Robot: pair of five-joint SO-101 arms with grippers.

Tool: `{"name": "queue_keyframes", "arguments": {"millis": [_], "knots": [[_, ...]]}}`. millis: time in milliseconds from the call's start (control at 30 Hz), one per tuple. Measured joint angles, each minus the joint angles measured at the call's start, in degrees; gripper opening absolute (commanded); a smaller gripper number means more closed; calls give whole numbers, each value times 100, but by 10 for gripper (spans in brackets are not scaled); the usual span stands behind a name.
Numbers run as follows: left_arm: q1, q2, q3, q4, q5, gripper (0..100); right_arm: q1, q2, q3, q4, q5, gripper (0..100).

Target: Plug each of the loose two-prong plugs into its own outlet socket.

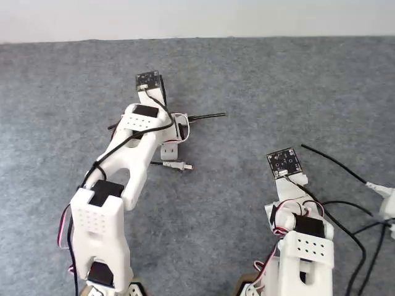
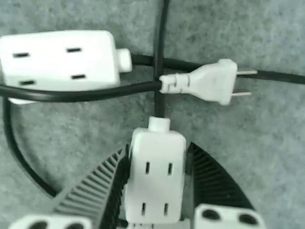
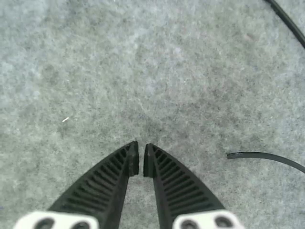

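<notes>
A: What's the surface?
B: Grey carpet [image 1: 259, 80], with a pale strip [image 1: 185, 18] beyond.
A: The plug?
B: 1 two-prong plug [image 2: 209, 82] lies loose beside the larger outlet block [image 2: 57, 59]. The left gripper [image 2: 157, 150] straddles the smaller outlet block [image 2: 156, 183]. The right gripper [image 3: 141, 155] is nearly closed and holds nothing.

No text to read anywhere, as far as I can tell. The small outlet [image 2: 156, 181], the big outlet [image 2: 57, 59] and the plug [image 2: 209, 82] are plain white. Any marks on the two boards [image 1: 149, 79] [image 1: 284, 162] are too tiny to make out.
</notes>
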Motion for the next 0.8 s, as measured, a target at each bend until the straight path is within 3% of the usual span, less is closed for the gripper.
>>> {"name": "queue_keyframes", "arguments": {"millis": [200,567,800], "knots": [[211,18,-26,369,123,9,0,0,0,0,0,30],[343,-149,-26,774,132,13,0,0,0,-9,0,30],[404,-1626,941,897,-193,13,0,0,0,-9,0,30]]}}
